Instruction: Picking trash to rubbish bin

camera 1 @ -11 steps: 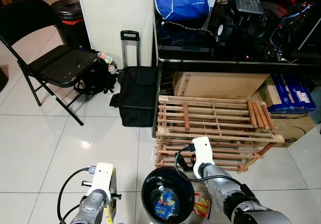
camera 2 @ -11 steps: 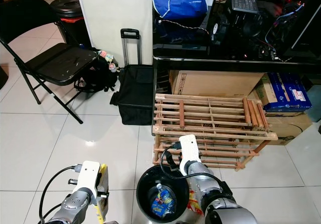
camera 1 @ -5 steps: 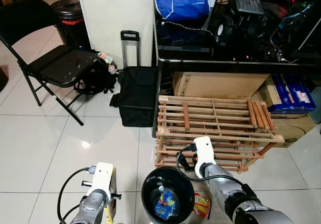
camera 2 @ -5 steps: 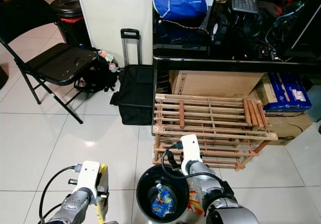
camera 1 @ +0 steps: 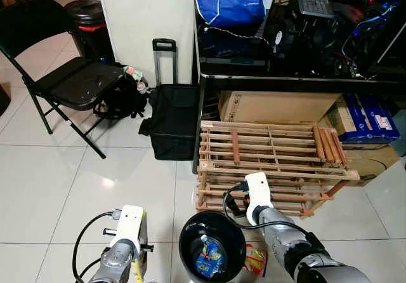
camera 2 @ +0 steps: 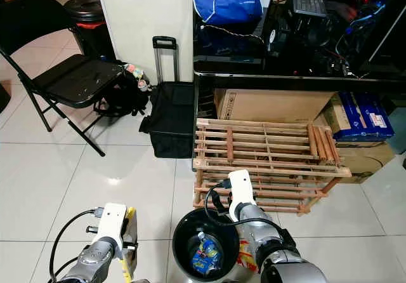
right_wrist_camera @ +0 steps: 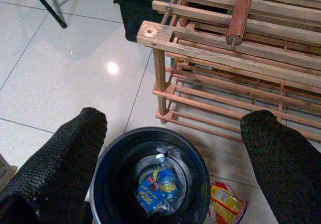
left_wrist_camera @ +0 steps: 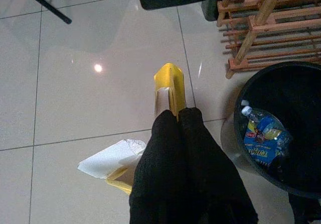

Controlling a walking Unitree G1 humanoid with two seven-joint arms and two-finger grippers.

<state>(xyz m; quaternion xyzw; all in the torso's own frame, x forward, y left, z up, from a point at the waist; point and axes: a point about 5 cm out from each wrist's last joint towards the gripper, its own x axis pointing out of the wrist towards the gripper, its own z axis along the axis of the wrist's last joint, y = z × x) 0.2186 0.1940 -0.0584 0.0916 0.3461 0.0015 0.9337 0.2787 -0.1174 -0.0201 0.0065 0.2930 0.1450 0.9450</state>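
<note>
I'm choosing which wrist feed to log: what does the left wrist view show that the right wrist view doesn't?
Left wrist: the left claw shut on a yellow item, white paper on the floor. Right wrist: the open right claw and a red-yellow snack packet beside the black bin. Both: that bin holding a bottle, and the wooden rack.

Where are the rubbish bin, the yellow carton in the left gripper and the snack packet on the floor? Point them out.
rubbish bin (right_wrist_camera: 103,184), right wrist view, on its rim.
yellow carton (left_wrist_camera: 169,81), left wrist view, on its upper end.
snack packet (right_wrist_camera: 226,202), right wrist view, on its middle.
</note>
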